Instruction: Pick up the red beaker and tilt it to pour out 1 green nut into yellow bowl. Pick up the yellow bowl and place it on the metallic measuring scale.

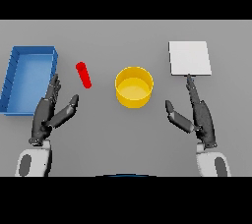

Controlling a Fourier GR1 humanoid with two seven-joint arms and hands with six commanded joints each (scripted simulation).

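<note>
Grey table (pixel 98 129) lay bare between yellow bowl (pixel 134 87) and both hands, left hand (pixel 49 112) and right hand (pixel 199 115), fingers straight, apart.

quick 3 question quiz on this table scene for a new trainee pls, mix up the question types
1. True or false: the red beaker is held in the left hand.
2. Which thing sits nearest the right hand fingertips? A) blue tray B) metallic measuring scale C) red beaker
3. Fill in: the yellow bowl stands between the beaker and the ____.

Key
1. False: both hands are open and hold nothing; the beaker is on the table, beyond the left hand.
2. B: the right fingertips reach the scale's near edge.
3. Scale.
</note>
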